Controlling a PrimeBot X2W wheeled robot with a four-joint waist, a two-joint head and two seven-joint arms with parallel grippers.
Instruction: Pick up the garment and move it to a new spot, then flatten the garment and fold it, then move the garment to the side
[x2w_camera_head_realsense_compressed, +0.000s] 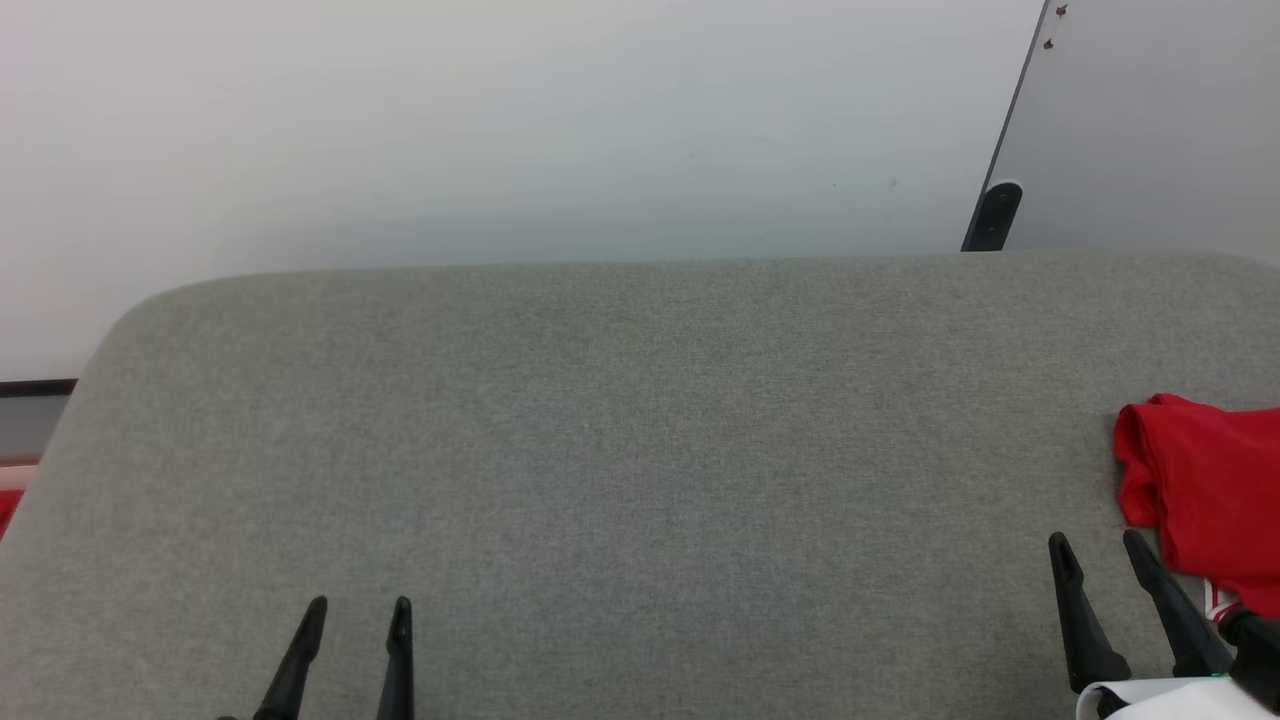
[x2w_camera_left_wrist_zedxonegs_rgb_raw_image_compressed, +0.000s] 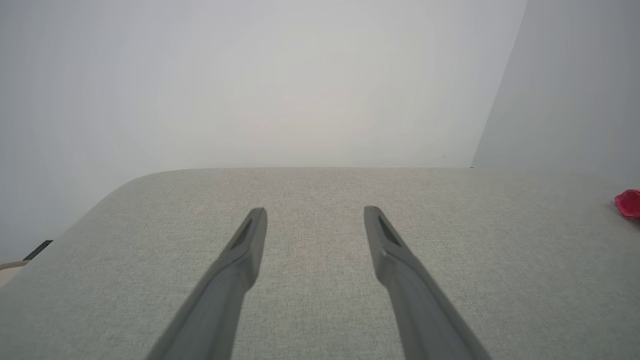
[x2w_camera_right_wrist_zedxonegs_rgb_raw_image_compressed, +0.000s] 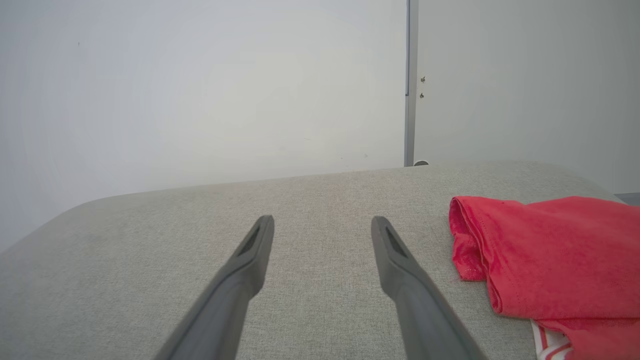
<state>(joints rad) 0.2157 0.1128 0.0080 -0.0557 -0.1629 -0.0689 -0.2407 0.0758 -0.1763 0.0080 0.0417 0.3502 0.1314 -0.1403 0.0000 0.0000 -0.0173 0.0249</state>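
Note:
The garment (x2w_camera_head_realsense_compressed: 1210, 490) is bright red and lies bunched at the right edge of the grey padded surface (x2w_camera_head_realsense_compressed: 620, 430), partly cut off by the head view. In the right wrist view the garment (x2w_camera_right_wrist_zedxonegs_rgb_raw_image_compressed: 555, 260) shows a folded red edge and a bit of white striped trim low at the right. My right gripper (x2w_camera_head_realsense_compressed: 1100, 545) stands open just left of it, not touching it, and the right gripper (x2w_camera_right_wrist_zedxonegs_rgb_raw_image_compressed: 322, 222) holds nothing. My left gripper (x2w_camera_head_realsense_compressed: 358, 610) is open and empty at the lower left, far from the garment (x2w_camera_left_wrist_zedxonegs_rgb_raw_image_compressed: 629, 203).
A pale wall stands behind the padded surface. A grey panel with a dark edge (x2w_camera_head_realsense_compressed: 1000, 150) leans at the back right, with a black foot (x2w_camera_head_realsense_compressed: 995, 215) at the surface's far edge. The surface's left corner is rounded.

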